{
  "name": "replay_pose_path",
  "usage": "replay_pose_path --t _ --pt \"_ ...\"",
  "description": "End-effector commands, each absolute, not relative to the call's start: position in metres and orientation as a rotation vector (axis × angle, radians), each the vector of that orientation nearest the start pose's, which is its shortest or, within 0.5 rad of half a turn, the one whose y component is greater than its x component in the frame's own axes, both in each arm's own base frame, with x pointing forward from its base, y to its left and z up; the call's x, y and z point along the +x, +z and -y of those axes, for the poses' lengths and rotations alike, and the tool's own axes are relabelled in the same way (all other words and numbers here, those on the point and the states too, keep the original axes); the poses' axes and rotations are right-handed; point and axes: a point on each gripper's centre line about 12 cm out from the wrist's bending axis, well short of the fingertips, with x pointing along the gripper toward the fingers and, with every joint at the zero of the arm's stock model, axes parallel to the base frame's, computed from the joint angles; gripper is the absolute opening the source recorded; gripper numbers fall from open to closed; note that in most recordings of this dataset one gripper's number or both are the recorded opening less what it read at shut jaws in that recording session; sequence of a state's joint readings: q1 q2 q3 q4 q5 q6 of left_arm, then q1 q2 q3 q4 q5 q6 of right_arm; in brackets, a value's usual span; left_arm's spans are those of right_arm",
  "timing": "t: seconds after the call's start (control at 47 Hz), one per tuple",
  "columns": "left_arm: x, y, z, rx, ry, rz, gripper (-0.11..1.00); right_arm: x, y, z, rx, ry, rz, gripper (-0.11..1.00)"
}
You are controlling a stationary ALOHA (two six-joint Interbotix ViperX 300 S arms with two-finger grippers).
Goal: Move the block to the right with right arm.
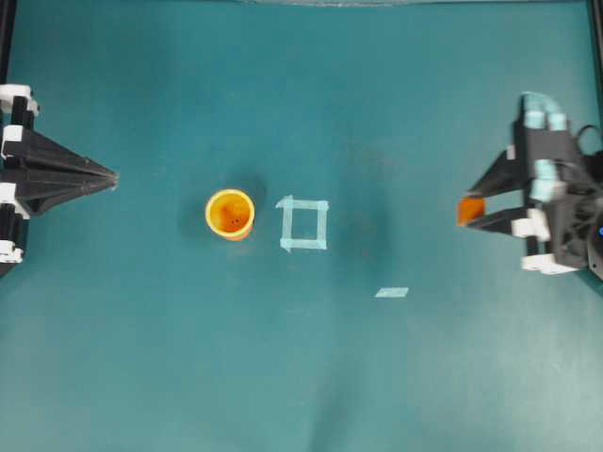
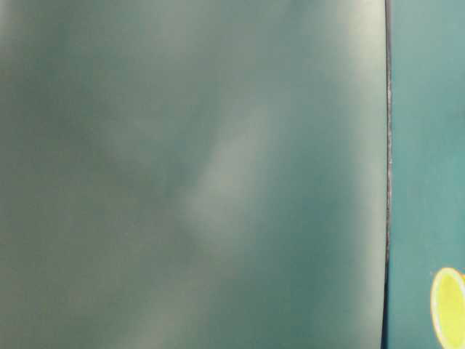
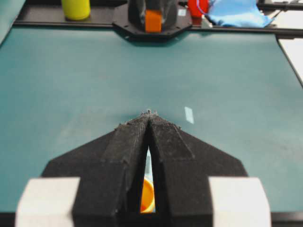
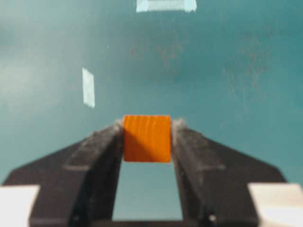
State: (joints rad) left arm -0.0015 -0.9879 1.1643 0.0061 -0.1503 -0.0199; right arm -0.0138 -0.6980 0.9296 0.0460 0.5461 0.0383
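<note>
The small orange block (image 4: pixel 147 138) sits clamped between the tips of my right gripper (image 4: pixel 147 127), held above the teal table. From overhead the block (image 1: pixel 470 210) shows at the far right, at the tip of the right gripper (image 1: pixel 471 211) on the arm with teal tape patches. The left wrist view catches the block (image 3: pixel 153 21) far across the table. My left gripper (image 1: pixel 113 177) rests at the table's left edge, its black fingers (image 3: pixel 130 137) pressed together with nothing between them.
A yellow-orange cup (image 1: pixel 230 214) stands left of centre, next to a square of pale tape (image 1: pixel 303 225). A short tape strip (image 1: pixel 391 292) lies right of centre. In the table-level view the cup (image 2: pixel 448 307) shows at the edge. A yellow bottle (image 3: pixel 75 8) and blue cloth (image 3: pixel 234 13) lie beyond the far edge.
</note>
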Motion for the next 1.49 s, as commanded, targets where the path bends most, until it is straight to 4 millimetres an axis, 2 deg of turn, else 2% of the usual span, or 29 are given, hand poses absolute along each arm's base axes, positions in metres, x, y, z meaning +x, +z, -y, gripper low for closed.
replay_pose_path --t 0.0,0.298,0.681,0.915,1.107,1.468 --pt "0.198 0.297 0.000 -0.014 -0.003 0.000 0.00 0.218 0.254 -0.001 0.089 -0.016 -0.773 0.40" --pt "0.199 0.296 0.000 -0.012 -0.003 -0.003 0.00 0.182 0.265 -0.002 0.089 -0.008 -0.827 0.40" --pt "0.198 0.296 0.001 -0.014 -0.004 -0.003 0.00 0.152 0.256 -0.003 0.166 -0.035 -0.839 0.40" --pt "0.198 0.296 0.000 -0.012 -0.003 -0.002 0.00 0.134 0.259 -0.004 0.168 -0.034 -0.854 0.40" --pt "0.198 0.296 0.000 -0.012 -0.003 -0.003 0.00 0.121 0.260 -0.004 0.166 -0.032 -0.867 0.40" --pt "0.199 0.295 0.001 -0.012 -0.004 -0.006 0.00 0.113 0.259 -0.004 0.164 -0.033 -0.873 0.40"
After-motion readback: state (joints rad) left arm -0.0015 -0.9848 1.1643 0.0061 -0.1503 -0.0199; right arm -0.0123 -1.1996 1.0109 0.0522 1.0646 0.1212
